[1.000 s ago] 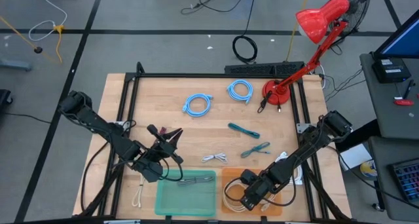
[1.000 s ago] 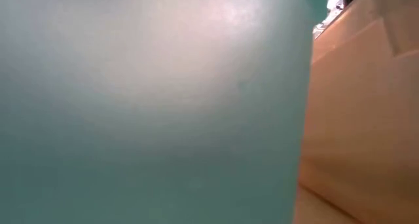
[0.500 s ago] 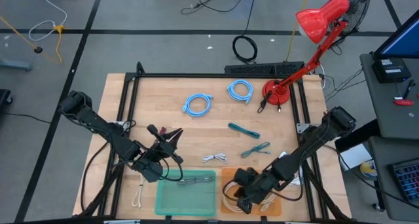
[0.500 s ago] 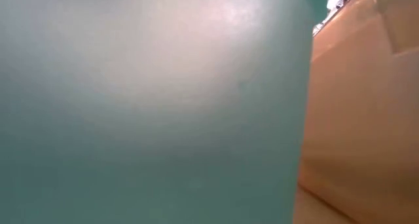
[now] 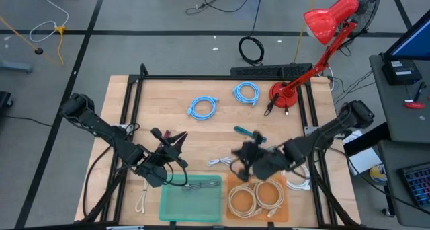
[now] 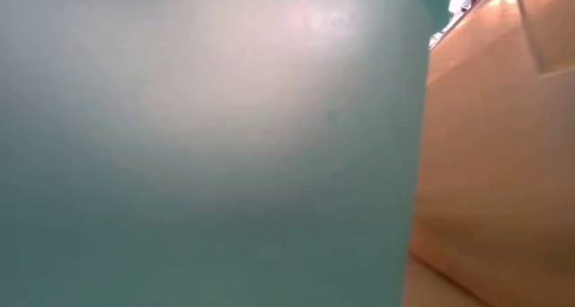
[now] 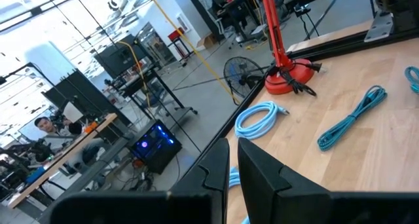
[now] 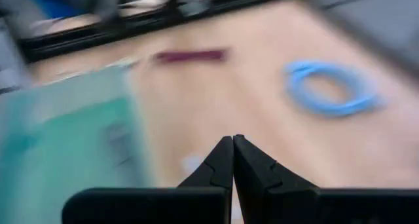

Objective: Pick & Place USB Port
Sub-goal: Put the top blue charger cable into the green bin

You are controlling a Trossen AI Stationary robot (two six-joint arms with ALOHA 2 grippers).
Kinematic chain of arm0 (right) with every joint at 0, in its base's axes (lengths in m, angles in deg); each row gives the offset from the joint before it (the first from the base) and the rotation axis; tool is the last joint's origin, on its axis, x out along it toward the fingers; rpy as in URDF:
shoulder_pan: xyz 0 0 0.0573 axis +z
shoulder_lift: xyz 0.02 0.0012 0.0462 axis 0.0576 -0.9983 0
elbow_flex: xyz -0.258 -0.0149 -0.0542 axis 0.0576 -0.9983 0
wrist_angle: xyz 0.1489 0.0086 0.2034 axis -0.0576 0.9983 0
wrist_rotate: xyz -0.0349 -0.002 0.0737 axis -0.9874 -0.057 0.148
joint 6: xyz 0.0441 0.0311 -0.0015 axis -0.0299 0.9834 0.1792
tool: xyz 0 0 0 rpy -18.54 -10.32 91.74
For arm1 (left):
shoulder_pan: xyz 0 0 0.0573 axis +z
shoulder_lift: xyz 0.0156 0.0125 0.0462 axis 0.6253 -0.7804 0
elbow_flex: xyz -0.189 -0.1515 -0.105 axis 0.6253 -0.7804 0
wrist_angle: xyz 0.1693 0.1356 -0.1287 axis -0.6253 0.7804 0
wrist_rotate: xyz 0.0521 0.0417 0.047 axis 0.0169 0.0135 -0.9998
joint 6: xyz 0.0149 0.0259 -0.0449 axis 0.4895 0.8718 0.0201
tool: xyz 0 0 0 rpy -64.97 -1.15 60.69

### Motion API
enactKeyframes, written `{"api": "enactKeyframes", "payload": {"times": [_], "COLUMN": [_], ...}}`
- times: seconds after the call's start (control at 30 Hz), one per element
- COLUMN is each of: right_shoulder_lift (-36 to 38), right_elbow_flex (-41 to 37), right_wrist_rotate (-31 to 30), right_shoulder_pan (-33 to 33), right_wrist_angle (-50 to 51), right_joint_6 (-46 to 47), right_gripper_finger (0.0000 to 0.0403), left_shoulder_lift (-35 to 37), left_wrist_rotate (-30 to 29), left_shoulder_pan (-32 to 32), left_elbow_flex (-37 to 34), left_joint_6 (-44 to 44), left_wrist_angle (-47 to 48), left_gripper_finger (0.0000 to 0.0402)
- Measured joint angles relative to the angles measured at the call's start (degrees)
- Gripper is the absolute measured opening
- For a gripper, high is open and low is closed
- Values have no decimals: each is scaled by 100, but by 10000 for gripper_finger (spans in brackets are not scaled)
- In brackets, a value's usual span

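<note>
Loose cables lie flat on the wooden table: two light blue coils [image 5: 202, 107] [image 5: 246, 93], two teal bundles [image 5: 250, 133] [image 5: 262, 153] and a small white cable [image 5: 220, 162]. White coiled cables [image 5: 257, 198] lie in the orange tray [image 5: 232, 181]. A grey cable [image 5: 199, 185] lies in the green tray [image 5: 191, 202]. My right gripper [image 5: 240, 156] [image 8: 233, 144], blurred, hovers shut over the table's middle beside the white cable and holds nothing. My left gripper [image 5: 180, 138] [image 7: 234, 155] waits shut above the table, left of the white cable.
A red desk lamp [image 5: 289, 95] stands at the table's far right corner. Another white cable [image 5: 143, 202] lies left of the green tray, and one more [image 5: 299, 183] lies right of the orange tray. The trays' walls [image 6: 207, 145] fill the low view. A black frame [image 5: 222, 77] borders the table.
My right gripper has left the orange tray and swung quickly toward the far edge and the table's left, to a spot over the table's middle. The white coils in the orange tray, which the gripper covered before, now show. My left arm has kept still.
</note>
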Motion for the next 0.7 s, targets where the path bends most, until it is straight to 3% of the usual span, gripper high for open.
{"api": "enactKeyframes", "payload": {"times": [0.17, 0.37, 0.43, 0.57, 0.7], "right_shoulder_lift": [73, 72, 68, 64, 64], "right_elbow_flex": [-57, -407, -645, -1111, -1604], "right_wrist_rotate": [-685, -833, -567, 656, 1131], "right_shoulder_pan": [-646, -1533, -1881, -2609, -3186], "right_wrist_angle": [202, 114, 141, 138, 114], "right_joint_6": [-398, -547, -546, -554, -677], "right_gripper_finger": [0, 0, 0, 20, 63], "left_shoulder_lift": [0, 177, 260, 306, 310], "left_wrist_rotate": [-154, -447, -411, -358, -356], "left_shoulder_pan": [-34, -160, -194, -302, -377], "left_elbow_flex": [0, 0, 0, 2, 2], "left_joint_6": [89, -76, -116, -128, -136], "left_wrist_angle": [116, 178, 178, 250, 243], "left_gripper_finger": [35, 35, 35, 35, 35]}}
